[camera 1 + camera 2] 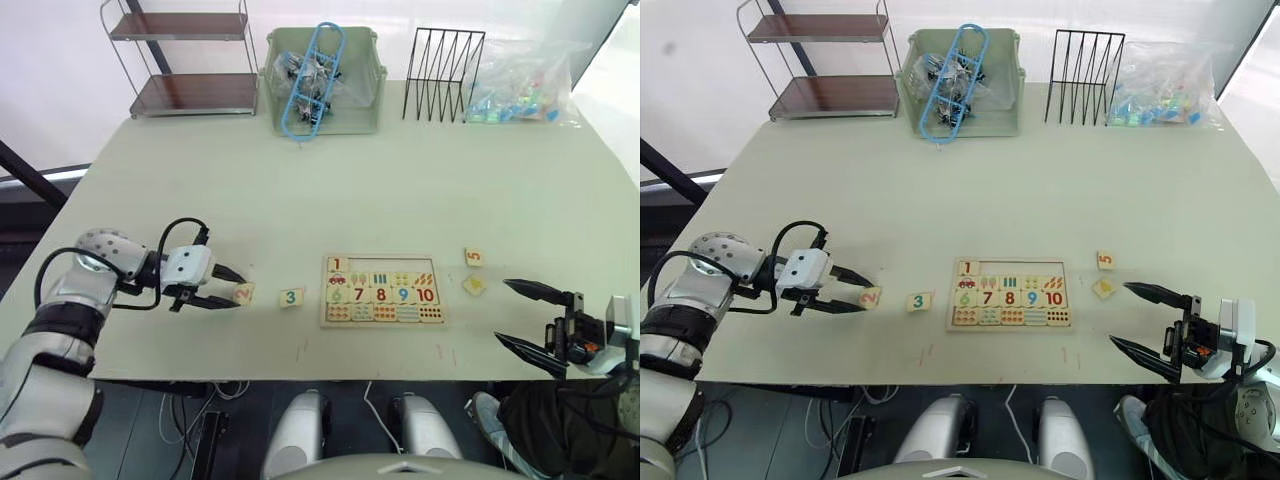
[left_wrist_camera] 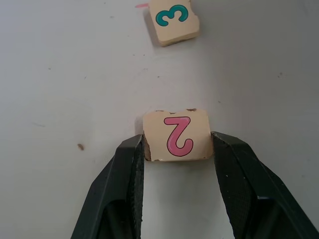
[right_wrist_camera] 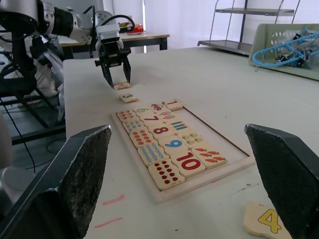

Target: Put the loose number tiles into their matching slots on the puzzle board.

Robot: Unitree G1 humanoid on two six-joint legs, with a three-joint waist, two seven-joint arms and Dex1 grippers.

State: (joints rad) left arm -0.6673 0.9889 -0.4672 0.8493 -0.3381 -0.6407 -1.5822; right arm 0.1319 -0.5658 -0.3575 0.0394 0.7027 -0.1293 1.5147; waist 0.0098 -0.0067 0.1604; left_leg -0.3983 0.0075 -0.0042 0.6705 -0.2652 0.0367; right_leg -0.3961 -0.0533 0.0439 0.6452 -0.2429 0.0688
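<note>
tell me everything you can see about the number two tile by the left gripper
The 2 tile is a small square of pale wood with a pink digit 2 printed on its top face and slightly chipped, darkened edges. It lies flat on the table, outside the puzzle board, off the board's left side with the 3 tile between them. The left gripper brackets it: one black finger sits against each side edge. The tile is already pinched between the fingers.

My bench (image 1: 400,180) sits under bright, even light, washed out toward the far backdrop. Shadows are soft and short. Near my left claw the fingers and the 2 tile (image 2: 177,135) look crisp.
</note>
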